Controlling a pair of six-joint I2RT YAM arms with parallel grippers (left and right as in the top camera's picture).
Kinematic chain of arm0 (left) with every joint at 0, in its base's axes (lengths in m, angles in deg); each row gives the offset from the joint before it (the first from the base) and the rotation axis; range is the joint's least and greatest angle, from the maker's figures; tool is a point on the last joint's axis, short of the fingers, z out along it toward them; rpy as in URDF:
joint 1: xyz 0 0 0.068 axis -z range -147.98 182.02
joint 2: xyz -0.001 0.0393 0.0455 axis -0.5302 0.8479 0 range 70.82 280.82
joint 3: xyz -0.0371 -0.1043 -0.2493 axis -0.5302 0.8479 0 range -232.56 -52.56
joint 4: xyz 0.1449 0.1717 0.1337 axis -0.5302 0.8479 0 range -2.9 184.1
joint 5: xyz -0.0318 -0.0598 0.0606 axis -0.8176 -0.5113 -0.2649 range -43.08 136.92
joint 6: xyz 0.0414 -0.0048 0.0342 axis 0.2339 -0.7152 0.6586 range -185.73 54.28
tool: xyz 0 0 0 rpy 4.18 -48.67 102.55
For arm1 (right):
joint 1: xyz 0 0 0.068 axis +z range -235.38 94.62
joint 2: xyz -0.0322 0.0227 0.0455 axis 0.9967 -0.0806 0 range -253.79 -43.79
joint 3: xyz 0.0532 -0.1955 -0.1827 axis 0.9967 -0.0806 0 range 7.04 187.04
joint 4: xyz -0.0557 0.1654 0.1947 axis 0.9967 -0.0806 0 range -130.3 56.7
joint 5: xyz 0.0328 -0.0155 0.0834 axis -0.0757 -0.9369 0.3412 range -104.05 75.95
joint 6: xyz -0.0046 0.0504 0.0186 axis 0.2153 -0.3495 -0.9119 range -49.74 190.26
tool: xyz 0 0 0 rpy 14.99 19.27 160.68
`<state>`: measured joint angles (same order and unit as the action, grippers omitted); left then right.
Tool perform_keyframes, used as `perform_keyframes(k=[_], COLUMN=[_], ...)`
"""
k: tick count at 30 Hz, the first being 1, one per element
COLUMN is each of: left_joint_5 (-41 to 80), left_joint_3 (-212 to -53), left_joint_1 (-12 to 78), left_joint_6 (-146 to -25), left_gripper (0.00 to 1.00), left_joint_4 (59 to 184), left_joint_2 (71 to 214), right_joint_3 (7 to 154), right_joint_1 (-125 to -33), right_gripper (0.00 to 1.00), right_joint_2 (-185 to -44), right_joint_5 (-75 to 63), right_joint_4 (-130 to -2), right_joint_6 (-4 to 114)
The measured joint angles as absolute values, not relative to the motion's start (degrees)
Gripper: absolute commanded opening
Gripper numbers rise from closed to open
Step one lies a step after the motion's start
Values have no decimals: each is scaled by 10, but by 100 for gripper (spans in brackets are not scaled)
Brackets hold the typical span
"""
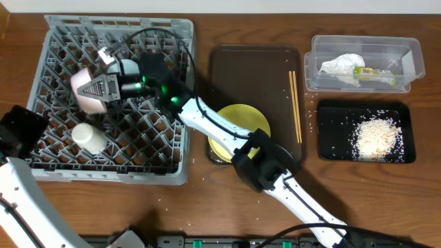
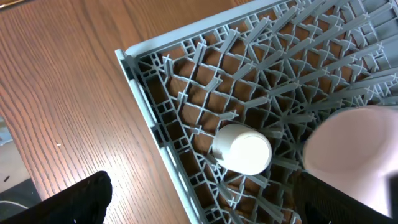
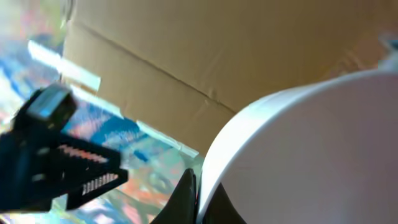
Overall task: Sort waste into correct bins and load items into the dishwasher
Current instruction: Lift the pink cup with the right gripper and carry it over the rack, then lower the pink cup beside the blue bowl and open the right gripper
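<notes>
**Right arm** (image 1: 213, 124): white tubular links joined by black housings; two green indicator lights (image 1: 172, 102) glow near the wrist, and black cables (image 1: 155, 34) loop above it. **Right gripper** (image 1: 85, 89): pale, triangular, ribbed jaws; the wrist view shows its dark, pointed fingertips. **Left arm** (image 1: 15, 189): white link, black joint block.

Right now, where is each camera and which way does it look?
Overhead: above the table, facing down at the rack; left arm, right arm show.
Left wrist: over the rack's corner, facing down at the cup; open left gripper shows.
Right wrist: facing sideways, against the bowl the right gripper pinches.
Shared: all three see the bowl.
</notes>
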<state>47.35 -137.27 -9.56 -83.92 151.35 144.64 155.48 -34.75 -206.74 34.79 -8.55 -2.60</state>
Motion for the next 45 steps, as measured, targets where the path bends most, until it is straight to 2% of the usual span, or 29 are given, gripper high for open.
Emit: perform_keyframes(k=[12,23,27,31,36,40,45], left_joint_5=[473,473,473,473,473,473,473], left_joint_3=[-1373,-1373,-1373,-1373,-1373,-1373,-1373], left_joint_1=[-96,-96,-96,-96,-96,-96,-96], left_joint_6=[-839,-839,-839,-839,-839,-839,-839], left_gripper=[94,94,94,94,94,94,94], left_joint_4=[1514,1514,1514,1514,1514,1514,1514], left_joint_2=[1446,1446,1446,1446,1446,1446,1446], right_joint_3=[1557,1562,1562,1562,1561,1561,1561], right_joint_1=[-364,-382,-386,-388,-389,-389,-391], right_gripper=[2,17,19,23,38,40,47], right_joint_2=[-2094,-2093,-2088,-2050,-1990,-1940,-1881], right_joint_5=[336,356,353,325,256,215,183], right_joint_4=[-128,-174,-253,-405,-574,-646,-685], right_joint_6=[-76,-58,-25,46,147,208,259])
